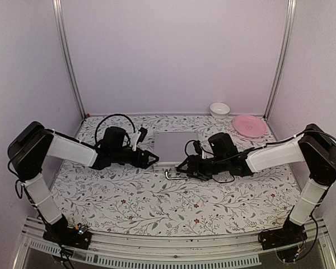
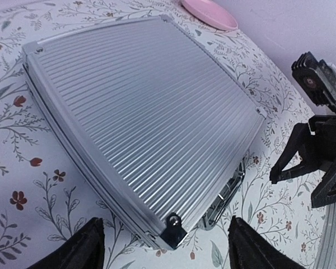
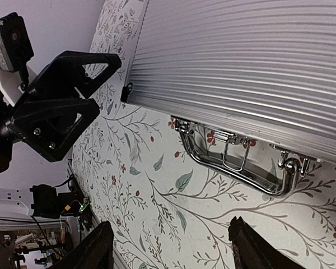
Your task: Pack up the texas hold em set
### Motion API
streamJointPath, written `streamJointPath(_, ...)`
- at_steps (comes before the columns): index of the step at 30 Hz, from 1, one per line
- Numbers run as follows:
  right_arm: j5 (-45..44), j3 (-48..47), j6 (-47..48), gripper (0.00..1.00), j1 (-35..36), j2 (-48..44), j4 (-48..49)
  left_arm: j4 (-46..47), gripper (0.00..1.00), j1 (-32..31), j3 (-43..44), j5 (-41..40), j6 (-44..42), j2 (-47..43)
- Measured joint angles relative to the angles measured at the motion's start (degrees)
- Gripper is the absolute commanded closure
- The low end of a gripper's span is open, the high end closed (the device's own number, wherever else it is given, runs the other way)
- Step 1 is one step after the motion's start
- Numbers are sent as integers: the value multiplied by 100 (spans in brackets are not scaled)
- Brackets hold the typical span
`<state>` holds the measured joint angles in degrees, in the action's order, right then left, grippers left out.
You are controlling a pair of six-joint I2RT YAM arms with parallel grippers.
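The texas hold em set shows only as its silver ribbed case (image 1: 176,147), lid shut, lying flat mid-table; chips, dice and cards are hidden. Its chrome handle (image 1: 173,175) sticks out of the near edge. My left gripper (image 1: 152,158) is open at the case's near-left corner. In the left wrist view that black-capped corner of the case (image 2: 145,112) lies just ahead of my open left gripper (image 2: 168,246), untouched. My right gripper (image 1: 182,168) is open just in front of the handle. Over bare cloth, the right gripper (image 3: 171,244) holds nothing, below the handle (image 3: 235,168).
A pink plate (image 1: 249,125) and a white bowl (image 1: 219,109) sit at the back right corner. The two grippers face each other closely in front of the case. White walls and metal posts enclose the floral tablecloth (image 1: 157,207).
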<state>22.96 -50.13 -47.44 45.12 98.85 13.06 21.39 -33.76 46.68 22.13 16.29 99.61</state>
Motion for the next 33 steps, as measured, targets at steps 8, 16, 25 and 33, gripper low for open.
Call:
streamJointPath(8,-535,-7,-271,30,192,389,162,297,24,0,-66,-20,44,343)
streamJointPath(16,-957,-225,-269,32,269,708,186,796,24,0,-168,-55,223,494)
streamJointPath(25,-1241,-424,-273,34,391,872,258,964,26,28,-282,-55,269,629)
streamJointPath(33,-1346,-531,-295,34,396,1106,258,1051,26,31,-282,15,273,745)
